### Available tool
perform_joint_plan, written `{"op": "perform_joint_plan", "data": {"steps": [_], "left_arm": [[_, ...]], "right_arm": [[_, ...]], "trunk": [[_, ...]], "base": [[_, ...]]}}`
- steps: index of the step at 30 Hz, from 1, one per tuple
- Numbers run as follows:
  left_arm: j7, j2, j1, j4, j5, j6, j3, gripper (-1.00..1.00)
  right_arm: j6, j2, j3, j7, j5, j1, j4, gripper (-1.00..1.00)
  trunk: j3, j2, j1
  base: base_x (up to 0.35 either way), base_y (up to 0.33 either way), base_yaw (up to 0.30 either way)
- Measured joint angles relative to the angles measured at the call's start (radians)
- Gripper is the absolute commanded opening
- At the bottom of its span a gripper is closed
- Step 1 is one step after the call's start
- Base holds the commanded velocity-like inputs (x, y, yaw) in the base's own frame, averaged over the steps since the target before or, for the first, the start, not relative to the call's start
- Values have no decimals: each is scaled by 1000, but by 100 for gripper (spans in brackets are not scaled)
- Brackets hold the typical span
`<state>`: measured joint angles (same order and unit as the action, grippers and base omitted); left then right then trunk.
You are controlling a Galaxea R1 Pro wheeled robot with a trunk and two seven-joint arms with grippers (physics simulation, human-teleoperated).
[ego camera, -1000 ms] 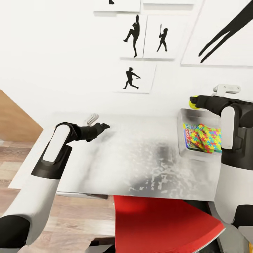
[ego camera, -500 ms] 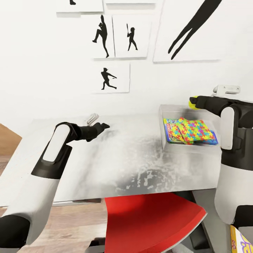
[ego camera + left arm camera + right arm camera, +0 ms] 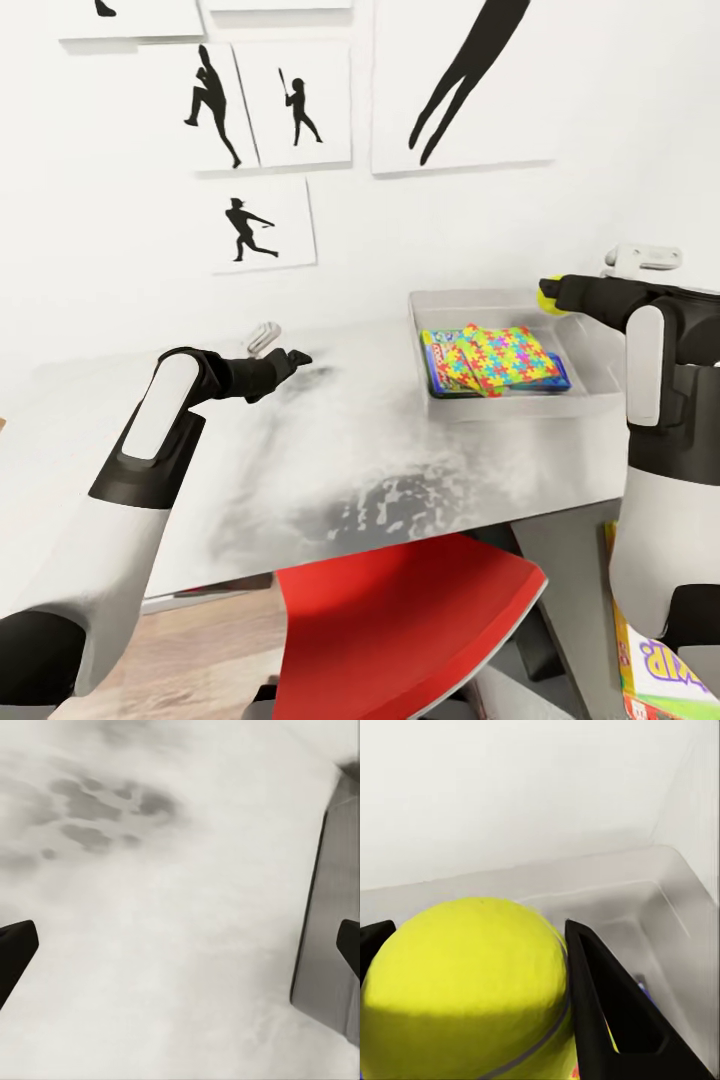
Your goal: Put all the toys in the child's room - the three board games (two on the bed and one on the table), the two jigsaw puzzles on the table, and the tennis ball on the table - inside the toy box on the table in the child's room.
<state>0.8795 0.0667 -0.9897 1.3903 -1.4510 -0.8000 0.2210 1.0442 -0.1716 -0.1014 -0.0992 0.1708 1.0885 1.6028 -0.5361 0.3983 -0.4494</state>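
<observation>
My right end effector (image 3: 552, 294) grips tennis ball (image 3: 465, 982) above toy box (image 3: 590, 404); my left end effector (image 3: 297, 356) spread wide over counter (image 3: 330, 470).

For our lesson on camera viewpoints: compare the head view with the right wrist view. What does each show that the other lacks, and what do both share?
Head view alone: the left gripper open above the table, the jigsaw puzzles, wall silhouettes and a red chair. Right wrist view alone: a close look at the fingers clamping the ball's sides. Both share: the tennis ball held by the right gripper over the toy box.
</observation>
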Motion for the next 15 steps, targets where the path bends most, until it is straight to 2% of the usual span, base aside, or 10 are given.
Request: {"op": "perform_joint_plan", "data": {"steps": [9, 15], "left_arm": [[0, 1, 0, 0, 0, 0, 0, 100], [0, 1, 0, 0, 0, 0, 0, 100]], "right_arm": [[0, 6, 0, -1, 0, 3, -43, -100], [0, 9, 2, -1, 3, 21, -163, -100]], "trunk": [[0, 0, 0], [0, 0, 0]], "base": [[0, 0, -37], [0, 0, -7]]}}
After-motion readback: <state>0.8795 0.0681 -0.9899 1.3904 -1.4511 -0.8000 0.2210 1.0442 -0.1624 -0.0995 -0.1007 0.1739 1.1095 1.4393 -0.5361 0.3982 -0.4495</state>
